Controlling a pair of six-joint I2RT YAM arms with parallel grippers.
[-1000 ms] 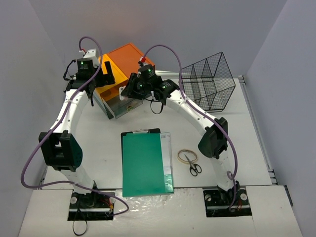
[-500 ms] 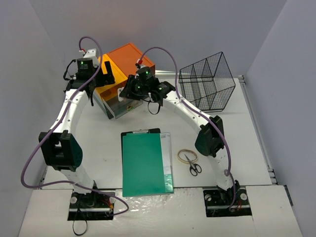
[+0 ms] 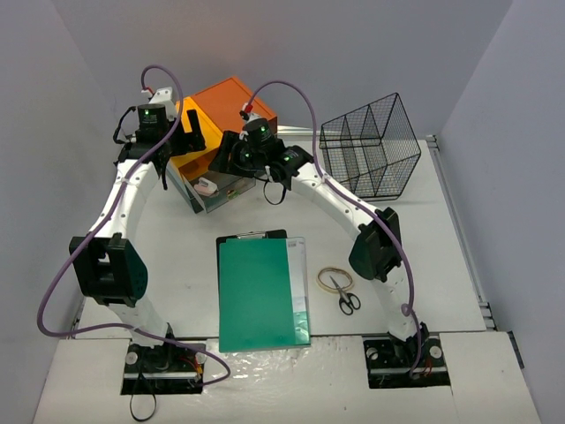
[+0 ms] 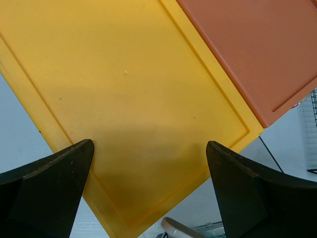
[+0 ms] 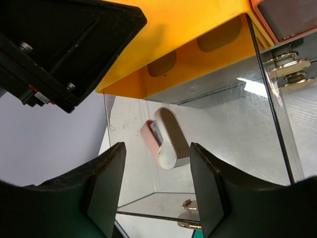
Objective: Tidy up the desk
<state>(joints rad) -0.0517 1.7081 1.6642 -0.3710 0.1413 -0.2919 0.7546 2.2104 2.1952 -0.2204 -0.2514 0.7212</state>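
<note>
The white desk carries a drawer unit with a yellow top and an orange top at the back. Its clear drawer stands pulled out. A small pink and white object lies in that drawer; the right wrist view shows this pink and white object loose, just beyond the fingertips. My right gripper hovers open over the drawer and holds nothing. My left gripper is wide open above the yellow top, empty.
A clipboard with a green folder lies front centre. A rubber band and scissors are to its right. A black wire basket stands back right. Metal handles show on the unit's drawers.
My right gripper opened and the pink and white object left it; the object now shows in the clear drawer. The right arm shifted slightly left. The left arm stayed still.
</note>
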